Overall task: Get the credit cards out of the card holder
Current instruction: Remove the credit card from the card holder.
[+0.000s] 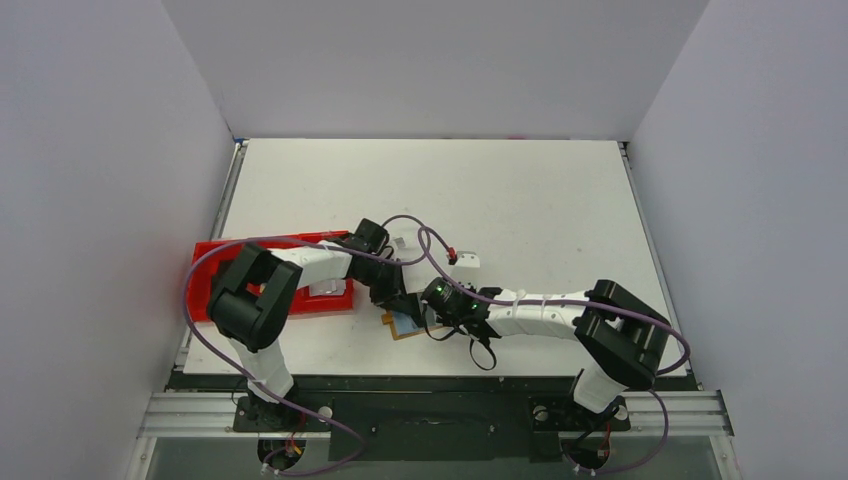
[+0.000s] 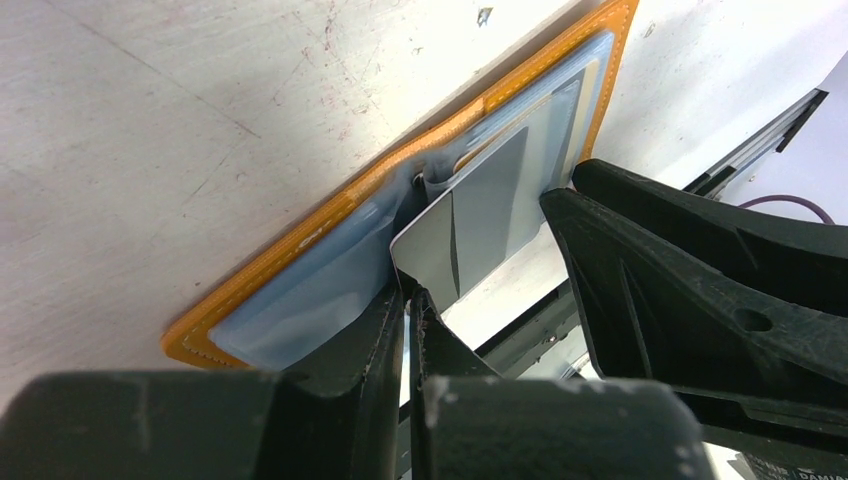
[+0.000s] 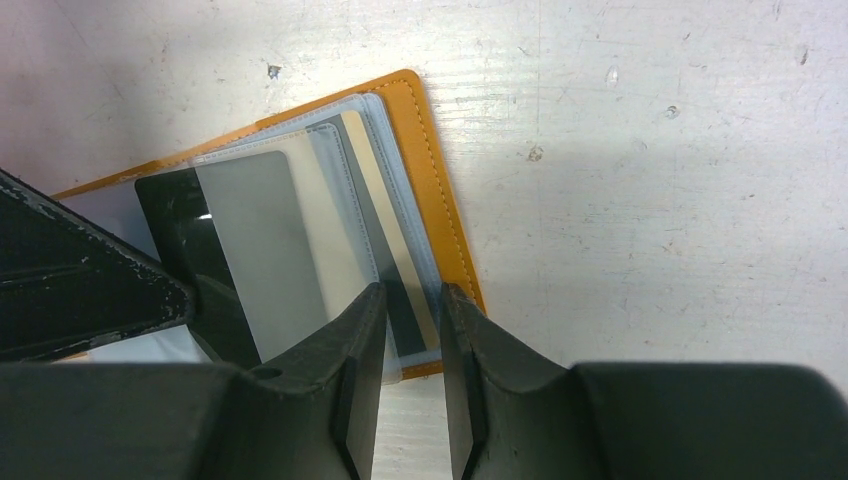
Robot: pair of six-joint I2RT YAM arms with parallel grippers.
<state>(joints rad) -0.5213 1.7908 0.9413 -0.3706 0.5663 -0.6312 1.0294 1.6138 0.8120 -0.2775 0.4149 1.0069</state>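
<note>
At the bottom of the left wrist view, the left gripper is clamped tight on the near corner of a grey credit card. The card bows upward, and its far end lies among the clear sleeves of the open card holder. The holder lies flat on the white table, just beyond the fingertips, and runs from lower left to upper right of that frame.

At the bottom of the right wrist view, the right gripper has its jaws a narrow gap apart at the holder's lower edge. They sit over a sleeve holding a cream card with a dark stripe. I cannot tell whether they nip the sleeve or only rest on it.

In the top view, the holder and both grippers meet at lower centre. Farther off, to the upper left, lies a red tray.
</note>
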